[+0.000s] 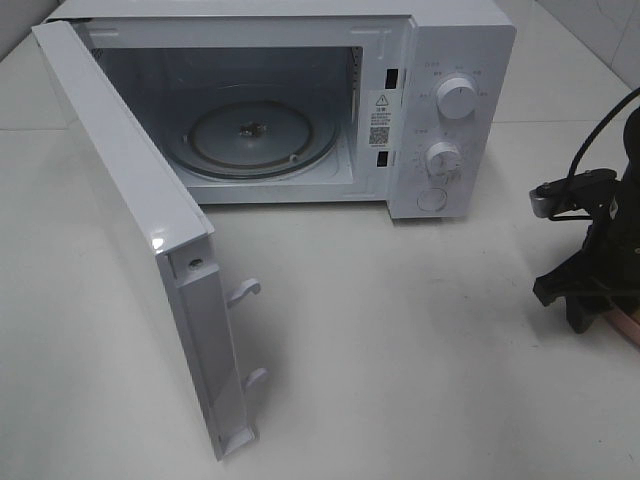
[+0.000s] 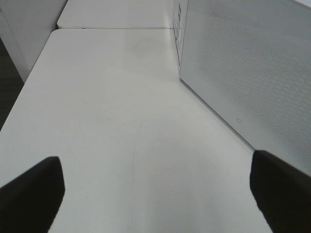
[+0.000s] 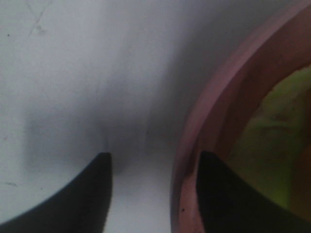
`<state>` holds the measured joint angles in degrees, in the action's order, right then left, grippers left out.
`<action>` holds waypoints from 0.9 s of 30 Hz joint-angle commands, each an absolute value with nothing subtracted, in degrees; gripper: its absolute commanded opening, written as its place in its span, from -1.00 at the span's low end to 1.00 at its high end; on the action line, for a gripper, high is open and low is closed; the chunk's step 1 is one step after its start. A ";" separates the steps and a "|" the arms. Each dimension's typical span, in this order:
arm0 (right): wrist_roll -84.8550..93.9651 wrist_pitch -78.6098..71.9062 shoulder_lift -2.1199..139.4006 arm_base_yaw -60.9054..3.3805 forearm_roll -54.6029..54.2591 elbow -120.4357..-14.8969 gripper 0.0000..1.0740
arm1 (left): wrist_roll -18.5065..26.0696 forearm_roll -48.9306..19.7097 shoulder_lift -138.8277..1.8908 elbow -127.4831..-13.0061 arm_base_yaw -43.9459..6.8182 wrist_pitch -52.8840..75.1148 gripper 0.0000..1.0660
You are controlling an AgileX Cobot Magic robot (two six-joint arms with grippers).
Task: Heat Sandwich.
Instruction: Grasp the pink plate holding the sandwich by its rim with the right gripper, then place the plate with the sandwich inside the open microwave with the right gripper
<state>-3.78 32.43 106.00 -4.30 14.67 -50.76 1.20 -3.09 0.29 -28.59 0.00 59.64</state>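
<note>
In the right wrist view the sandwich shows as a blurred yellow-green patch inside the round pink plate. My right gripper straddles the plate's rim, one finger outside on the table and the other finger inside the plate. A gap still shows between the outer finger and the rim. From the high camera, the right gripper hangs low at the table's right edge over a sliver of the plate. My left gripper is open over bare table and holds nothing.
A white microwave stands at the back with its door swung wide open toward the front left. Its glass turntable carries nothing. The microwave's perforated door lies close beside the left gripper.
</note>
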 commanded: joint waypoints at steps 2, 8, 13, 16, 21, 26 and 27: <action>-6.76 32.43 106.23 -3.90 16.96 -50.99 -0.94 | 1.15 -3.21 1.78 -28.42 -0.06 59.30 0.83; -6.82 32.43 106.23 -3.90 17.59 -50.99 -0.99 | 1.15 -3.21 1.78 -28.42 -0.06 59.30 0.83; -6.82 32.49 106.23 -3.90 17.59 -50.99 -0.99 | 1.15 -3.21 1.78 -28.42 -0.06 59.30 0.83; -6.76 32.66 106.23 -3.95 17.82 -50.99 -0.99 | 1.15 -3.21 1.78 -28.42 -0.06 59.30 0.83; -6.76 33.69 106.00 -4.01 17.82 -50.99 -0.99 | 1.15 -3.21 1.78 -28.42 -0.06 59.30 0.83; -7.73 34.32 105.48 -4.13 19.02 -51.05 -0.99 | 1.15 -3.21 1.78 -28.42 -0.06 59.30 0.83; -8.31 34.61 105.37 -4.30 19.60 -51.05 -0.99 | 1.15 -3.21 1.78 -28.42 -0.06 59.30 0.83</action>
<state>-7.16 33.58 105.94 -4.35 18.39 -50.99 1.20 -3.09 0.29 -28.59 0.00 59.64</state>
